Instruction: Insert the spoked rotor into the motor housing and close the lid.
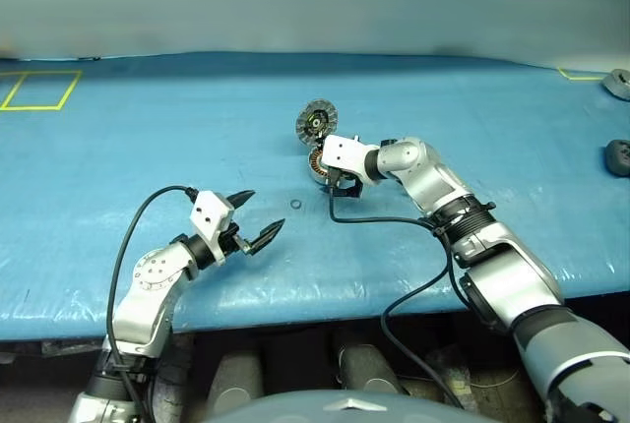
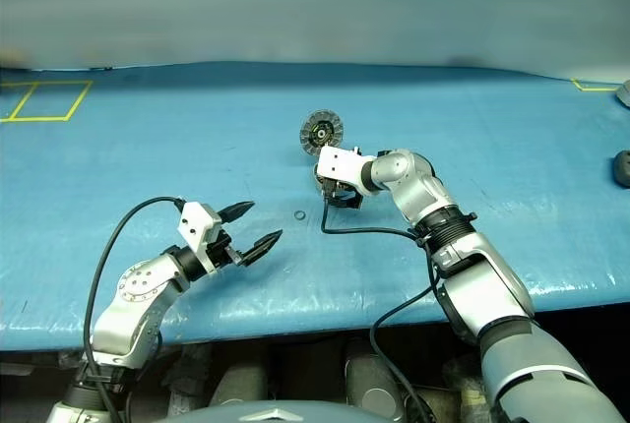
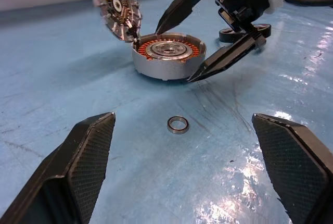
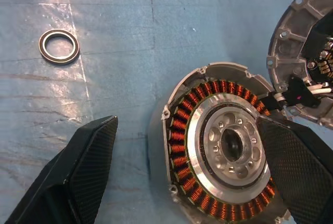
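The motor housing [image 3: 166, 60] is seen lying on the blue surface [image 1: 148, 138] with its copper windings exposed, and the lid [image 3: 117, 5] is propped upright against its far edge. The right gripper [image 3: 195, 47] is held with jaws wide open astride the housing. A small washer ring [image 3: 178, 125] lies nearby. The left gripper [image 1: 254, 218] is kept apart, jaws open and empty.

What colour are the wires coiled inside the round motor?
Copper-orange windings, clearest in the right wrist view.
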